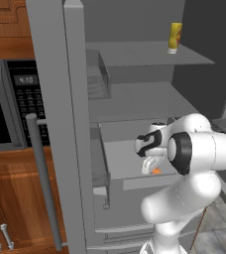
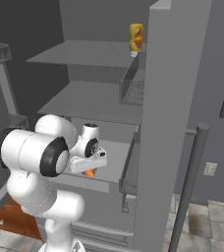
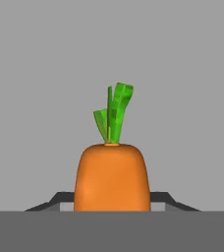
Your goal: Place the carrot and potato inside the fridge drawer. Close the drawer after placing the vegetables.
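My gripper (image 3: 112, 199) is shut on the carrot (image 3: 111, 174), whose orange body stands between the dark fingertips (image 3: 60, 198) with its green top pointing away from the hand. In the base views the gripper (image 1: 151, 167) (image 2: 88, 169) hangs just over the open fridge drawer (image 1: 122, 158) (image 2: 116, 160). A bit of the carrot (image 1: 156, 170) (image 2: 89, 172) shows under the hand, above the drawer's grey floor near its front wall (image 1: 147, 181). The potato is out of view.
A yellow bottle (image 1: 174, 37) (image 2: 136, 38) stands on the fridge's top shelf. The open fridge door (image 1: 55, 124) with its long handle (image 1: 43, 183) stands to the left, a microwave (image 1: 6, 104) beyond it. A wire bin (image 1: 97, 82) sits at the shelf's side.
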